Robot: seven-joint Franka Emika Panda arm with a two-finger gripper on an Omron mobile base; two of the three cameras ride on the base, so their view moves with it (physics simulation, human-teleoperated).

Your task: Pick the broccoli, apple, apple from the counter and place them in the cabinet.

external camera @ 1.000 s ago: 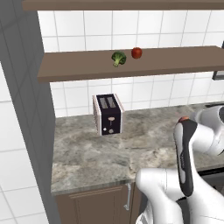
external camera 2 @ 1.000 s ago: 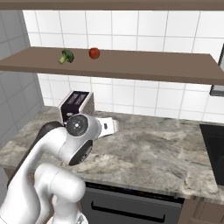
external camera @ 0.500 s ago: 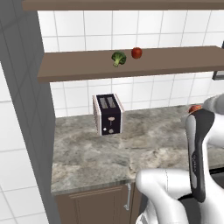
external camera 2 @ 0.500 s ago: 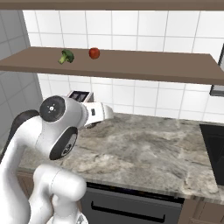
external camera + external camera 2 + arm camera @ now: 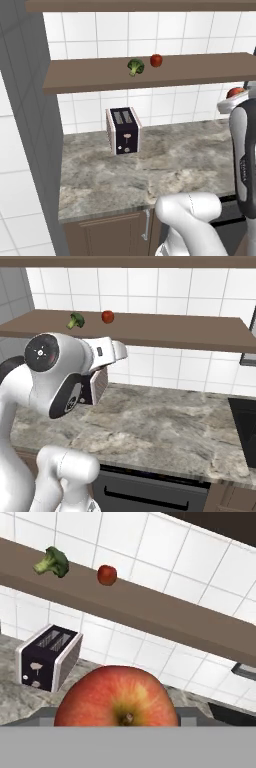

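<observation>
A simulated kitchen with white tiled walls, seen from behind a white robot arm. At the far left a grey wall panel (image 5: 25, 125) runs from top to bottom. Beside it starts the cabinet (image 5: 90, 77), a long open brown wooden shelf fixed to the tiles and running off to the right. On its board sits the broccoli (image 5: 135, 66), a small green floret with a pale stalk, and just to its right, near but not touching, the deep red apple (image 5: 156, 60). Below the shelf lies the counter (image 5: 150, 170), a grey-beige marbled stone worktop with a thick front edge. Toward its left end and back, near the tiles, stands a toaster (image 5: 123, 130), upright, dark-fronted with white sides and two slots on top. Under the counter's front edge is a brown cupboard door (image 5: 110, 235) with a metal handle. Further right, the robot arm rises tall in the foreground, and at the right edge of the left base view, at about shelf height and well above the counter, the orange-red apple (image 5: 235, 92) shows at the end of the arm. From the hand camera this apple (image 5: 116, 698) looms large at the bottom, stem end facing the lens, yellow streaks in its red skin; the gripper (image 5: 116, 719) has its jaws closed on either side of it, holding it in the air. Beyond it in that view are the toaster, the shelf, the broccoli and the red apple.
</observation>
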